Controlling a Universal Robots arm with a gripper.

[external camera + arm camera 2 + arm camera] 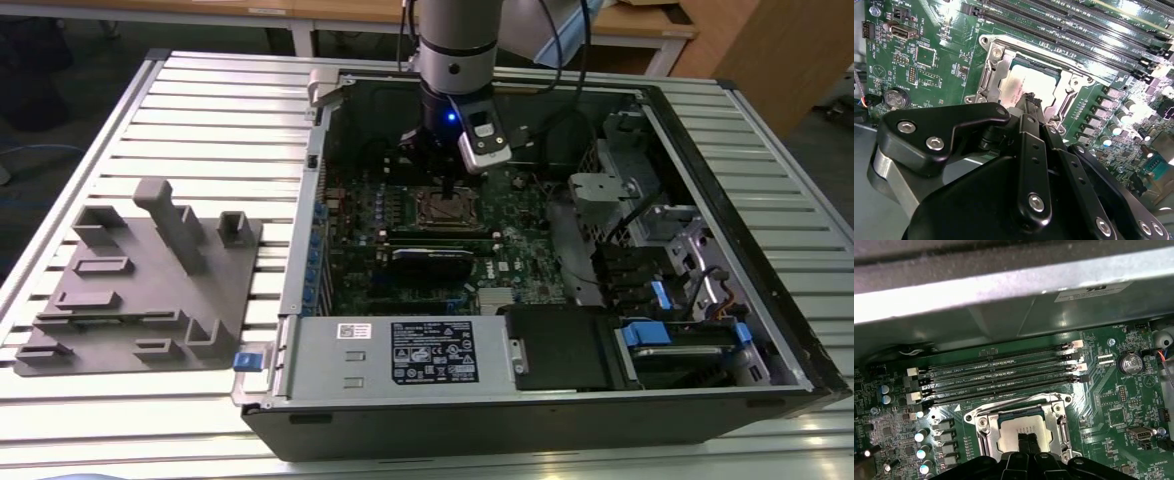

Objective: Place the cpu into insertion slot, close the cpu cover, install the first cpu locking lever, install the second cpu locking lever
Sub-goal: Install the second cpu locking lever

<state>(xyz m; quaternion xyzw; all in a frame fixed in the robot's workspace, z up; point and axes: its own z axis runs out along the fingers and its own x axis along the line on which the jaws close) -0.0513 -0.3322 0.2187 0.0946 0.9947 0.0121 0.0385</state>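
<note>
1. We see the gripper (1028, 441) lowered over the middle of the socket, with its two dark fingertips (1021, 440) pressed close together; in the second wrist view the tips (1030, 102) come down on the metal top of the chip. The fingers look drawn together, and they pinch nothing between them.
2. The cpu (1021, 426) lies flat inside the insertion slot (983, 423), its pale silver-grey top showing in both wrist views (1016, 89).
3. The cpu cover (991, 70) appears as a silvery frame lying around the chip, with the chip showing through its square cut-out. We cannot tell whether the levers along its edges are latched.
4. Just beside the socket run the long narrow memory slots (999, 374), parallel to one side of it, on the green motherboard (1114, 405).
5. A round coin battery (1129, 362) sits on the board, well apart from the socket; in the second wrist view it shows near the board's edge (895, 98).
6. In the exterior view the arm (454, 40) reaches down into the open computer case (747, 200), with the gripper (445, 190) over the socket (445, 209).
7. The case rests on a slatted metal table (200, 110). On the exterior view's left, a grey fixture block (140, 275) stands on the table, close beside the case.
</note>
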